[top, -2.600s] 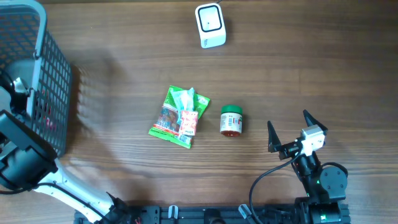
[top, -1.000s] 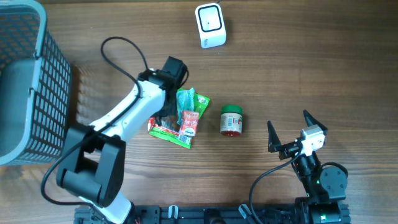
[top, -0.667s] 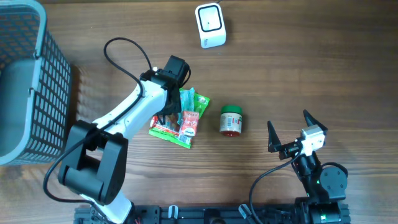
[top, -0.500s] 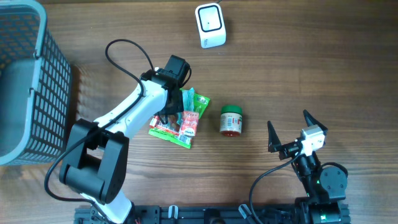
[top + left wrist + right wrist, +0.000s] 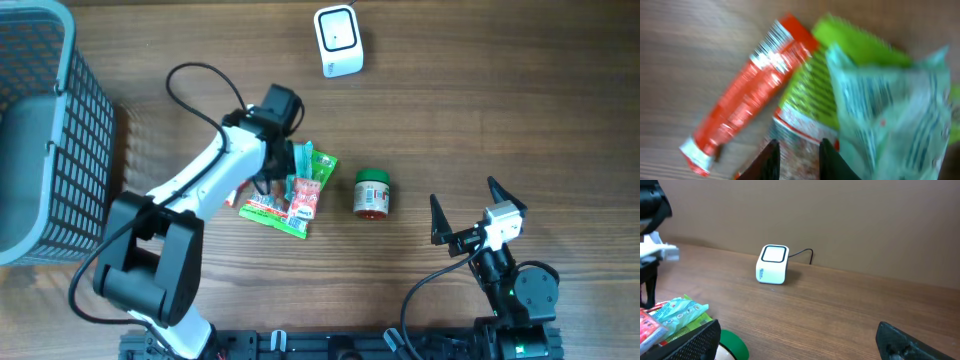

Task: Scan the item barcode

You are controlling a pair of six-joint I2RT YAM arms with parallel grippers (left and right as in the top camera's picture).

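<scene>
left hand [image 5: 798, 146] slightly parted over green packet [image 5: 810, 92], print blurred, right hand [image 5: 461, 190] wide open

Mock shop checkout on wooden table [image 5: 500, 100]: barcode scanner [image 5: 338, 40] at 12 o'clock, plastic shopping basket [image 5: 92, 150] at 9 o'clock, packaged goods [image 5: 300, 185] centre.

Jar [image 5: 372, 194] right of packets [image 5: 290, 190], scanner [image 5: 338, 41] behind

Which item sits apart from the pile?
The green-lidded jar, alone to the right; the packets overlap in a heap under the left gripper.
</scene>
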